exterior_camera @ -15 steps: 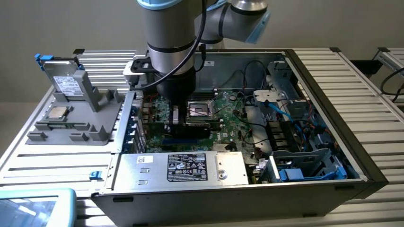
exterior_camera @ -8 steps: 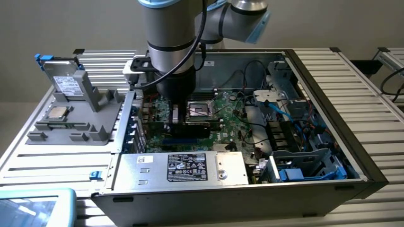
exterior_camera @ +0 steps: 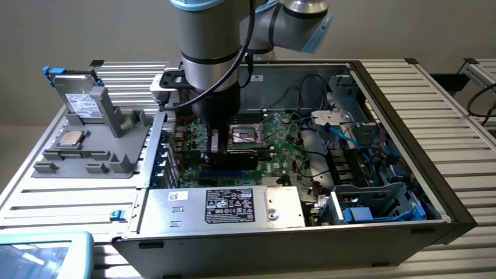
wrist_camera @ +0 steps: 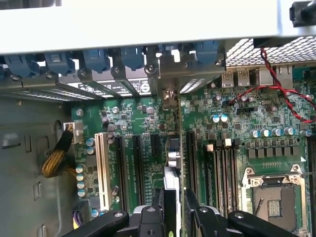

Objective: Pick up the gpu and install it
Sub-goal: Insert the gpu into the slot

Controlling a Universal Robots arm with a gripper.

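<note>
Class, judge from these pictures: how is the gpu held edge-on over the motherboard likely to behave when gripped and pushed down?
The gpu looks like a thin rigid board, so probably stiff. Held on edge in the gripper, it may tilt if pushed off-centre. Probably fragile too, like the motherboard under it with its small exposed parts.

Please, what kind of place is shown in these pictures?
Probably a workbench for assembling computers, in a lab or workshop. An open computer case with its motherboard exposed lies on a slatted metal table, and a grey fixture beside it holds spare parts.
</note>
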